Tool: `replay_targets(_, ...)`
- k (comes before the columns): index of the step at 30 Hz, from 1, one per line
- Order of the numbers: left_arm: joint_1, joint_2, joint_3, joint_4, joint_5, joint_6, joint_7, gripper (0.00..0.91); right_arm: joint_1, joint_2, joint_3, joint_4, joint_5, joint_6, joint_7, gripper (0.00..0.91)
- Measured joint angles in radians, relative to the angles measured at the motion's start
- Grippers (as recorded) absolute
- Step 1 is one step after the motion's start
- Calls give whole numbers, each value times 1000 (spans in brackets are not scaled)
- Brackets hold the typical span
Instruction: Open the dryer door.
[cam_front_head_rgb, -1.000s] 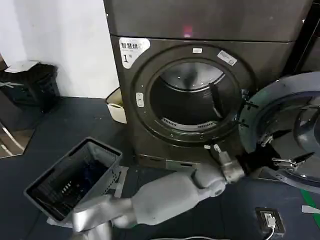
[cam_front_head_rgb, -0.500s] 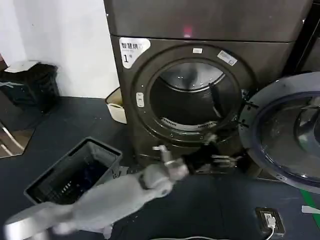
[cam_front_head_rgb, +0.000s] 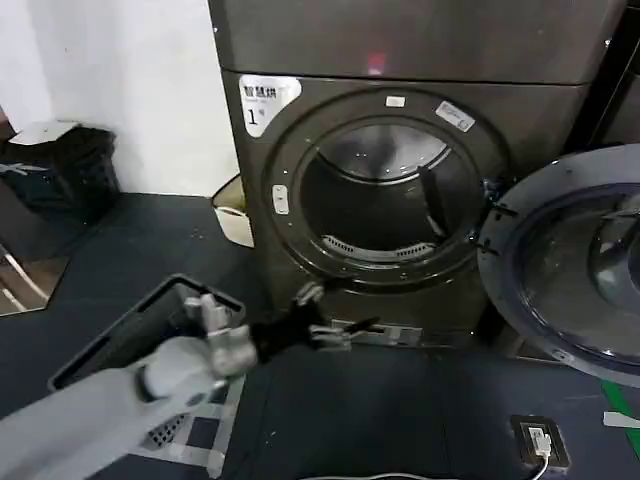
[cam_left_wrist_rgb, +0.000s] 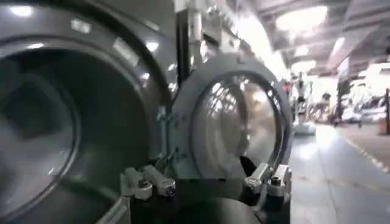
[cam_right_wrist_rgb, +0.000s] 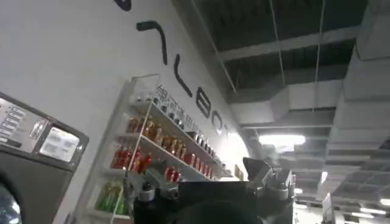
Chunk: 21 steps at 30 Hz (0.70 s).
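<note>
The dryer (cam_front_head_rgb: 400, 110), dark bronze-grey with a white "1" sticker, shows its round drum opening (cam_front_head_rgb: 385, 195) uncovered. The dryer door (cam_front_head_rgb: 570, 270) stands swung wide to the right, its grey inner side and tinted glass facing me. My left gripper (cam_front_head_rgb: 330, 312) hovers low in front of the dryer's base, left of the door and apart from it, open and empty. In the left wrist view the dryer door (cam_left_wrist_rgb: 237, 122) stands beyond my left gripper (cam_left_wrist_rgb: 207, 176). My right gripper (cam_right_wrist_rgb: 204, 176) is parked pointing up toward a ceiling, open and holding nothing.
A grey laundry basket (cam_front_head_rgb: 130, 350) sits on the dark floor at the lower left, under my left arm. A black bin (cam_front_head_rgb: 60, 170) stands by the white wall, with a cream tub (cam_front_head_rgb: 235, 212) beside the dryer. A floor socket (cam_front_head_rgb: 540, 442) lies at the lower right.
My left arm has swung from the open door's lower edge leftward across the dryer's front, and the gripper is now clear of the door. The door stays wide open.
</note>
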Motion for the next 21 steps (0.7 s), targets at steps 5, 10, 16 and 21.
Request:
replay_targets(5,99,154,-98,-77,76,55,10,907,20,6,4,33,-15,-38,0,907)
replay_targets(10,181,296,-171,-101,115,78,41,907,36,4,22,58,-73,-31,-17,907)
replay_targets(16,223,449,-215,-74,185,150,62,907,38,-4,50,63,-87,-32,-11,907)
replay_targets(21,253,555,-217,-24,239,171,92,907,31,-10,62,53,-88,-27,-10,907)
